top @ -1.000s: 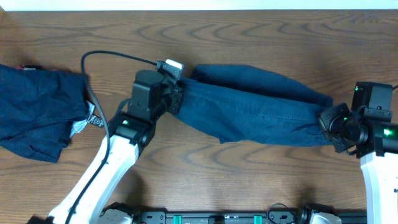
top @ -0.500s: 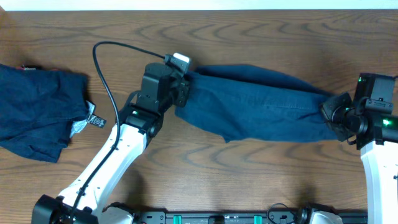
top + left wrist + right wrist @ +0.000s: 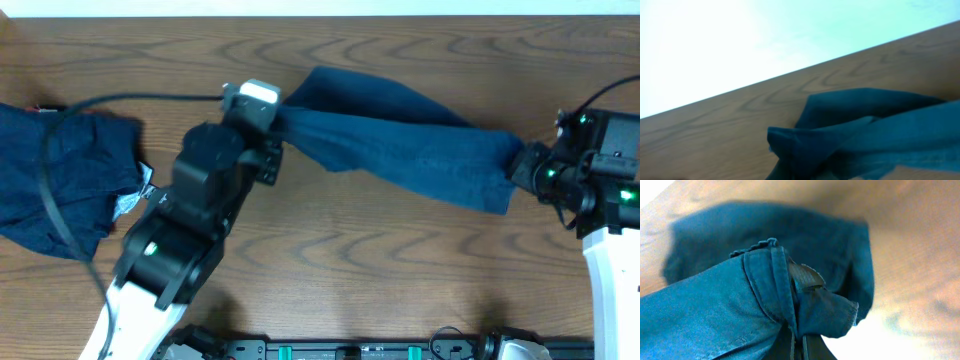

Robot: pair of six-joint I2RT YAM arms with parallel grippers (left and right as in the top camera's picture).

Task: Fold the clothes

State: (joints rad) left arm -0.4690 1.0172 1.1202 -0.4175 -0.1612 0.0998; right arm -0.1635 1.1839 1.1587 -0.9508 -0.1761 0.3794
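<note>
Spreading step: left tool (image 3: 272,135) and right tool (image 3: 520,165) clamp shut on opposite ends of the navy shorts (image 3: 410,150), stretched taut; next, probably lay flat on bench (image 3: 400,270).

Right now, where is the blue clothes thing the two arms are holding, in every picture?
Overhead: the stretched navy garment runs across the upper middle, between the left gripper and the right gripper.
Left wrist: bunched in the lower right.
Right wrist: fills the left and middle, its hem pinched at the bottom edge.
Shared landmark: the wooden table shows under it in all three.
</note>
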